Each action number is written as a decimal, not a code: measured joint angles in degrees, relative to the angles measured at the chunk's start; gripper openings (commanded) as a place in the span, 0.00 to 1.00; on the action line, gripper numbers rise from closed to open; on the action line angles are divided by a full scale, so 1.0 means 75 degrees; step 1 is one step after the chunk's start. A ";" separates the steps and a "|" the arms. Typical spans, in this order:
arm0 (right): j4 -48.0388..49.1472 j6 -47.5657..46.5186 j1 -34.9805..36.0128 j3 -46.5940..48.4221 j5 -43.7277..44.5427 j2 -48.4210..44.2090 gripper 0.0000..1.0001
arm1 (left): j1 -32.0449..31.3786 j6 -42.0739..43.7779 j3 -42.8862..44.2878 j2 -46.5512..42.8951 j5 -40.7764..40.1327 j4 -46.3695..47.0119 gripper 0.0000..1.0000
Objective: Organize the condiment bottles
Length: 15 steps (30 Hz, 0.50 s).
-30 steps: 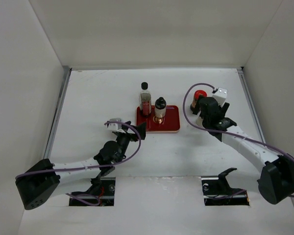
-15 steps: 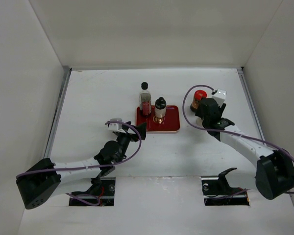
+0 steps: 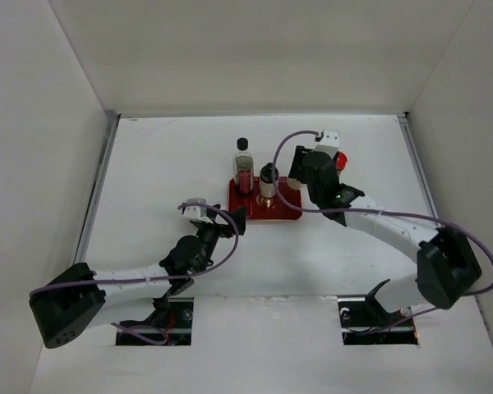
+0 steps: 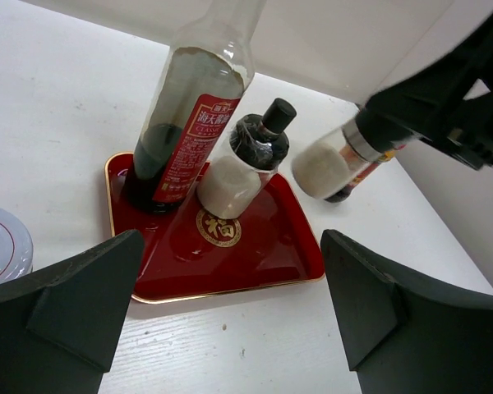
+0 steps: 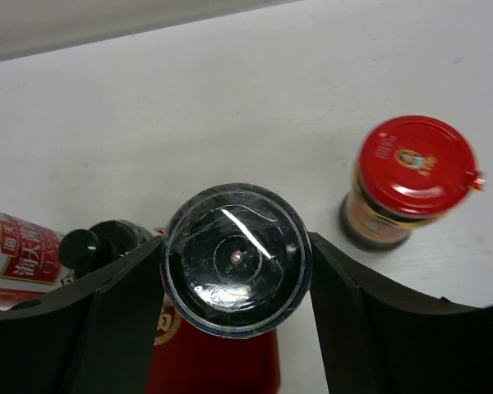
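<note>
Tray (image 4: 259, 258) with two bottles (image 4: 185, 123) (image 4: 246, 160), right gripper (image 5: 237, 271) pinching one grey-lidded jar (image 4: 324, 168), one red-capped jar (image 5: 411, 176), left gripper (image 4: 230, 263) spread.

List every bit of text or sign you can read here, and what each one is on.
"CLASSIC", under Chinese characters too small to be sure of: red label of the tall bottle.
"福", gold, ringed: floor of the red tray.
Red-capped jar: cap emblem, too small to read.
White lid: red mark, cut off, unreadable.
Grey-lidded jar between the right fingers: nothing legible.
</note>
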 measured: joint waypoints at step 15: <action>0.0414 -0.0003 0.0090 0.0659 -0.0286 0.1801 0.79 | 0.0050 0.0000 0.0006 0.0073 0.0000 -0.0009 0.90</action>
